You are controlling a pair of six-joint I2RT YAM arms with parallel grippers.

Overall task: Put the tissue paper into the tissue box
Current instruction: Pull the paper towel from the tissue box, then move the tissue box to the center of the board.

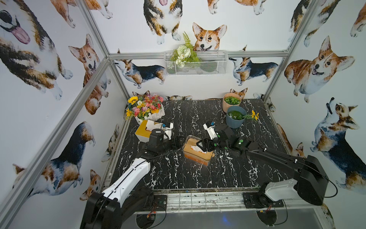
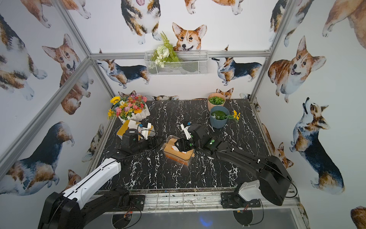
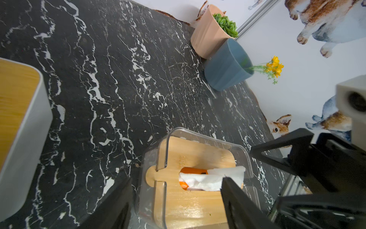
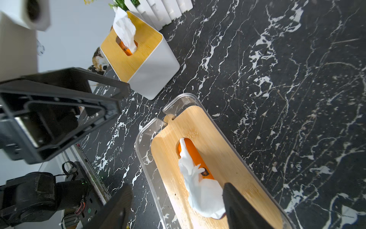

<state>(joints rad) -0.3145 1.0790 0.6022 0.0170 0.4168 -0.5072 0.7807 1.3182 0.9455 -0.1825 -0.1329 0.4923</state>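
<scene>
The tissue box (image 1: 198,156), clear plastic with a wooden lid (image 3: 188,200), stands mid-table in both top views (image 2: 178,155). White tissue paper (image 4: 202,190) sticks out of the lid's slot over an orange pack (image 3: 190,171) and lies crumpled on the lid (image 3: 210,178). My right gripper (image 4: 177,185) is open just above the lid, with the tissue between its jaws and against one finger (image 4: 237,202). My left gripper (image 3: 176,179) is open just off the box's left end (image 1: 177,142), holding nothing.
A second, white tissue box (image 1: 143,131) with a yellow wood lid and a tissue (image 4: 124,29) stands back left, beside a flower planter (image 1: 146,109). A pink pot (image 1: 231,102) and a blue pot (image 1: 235,117) stand back right. A wire basket (image 1: 196,63) hangs on the back wall.
</scene>
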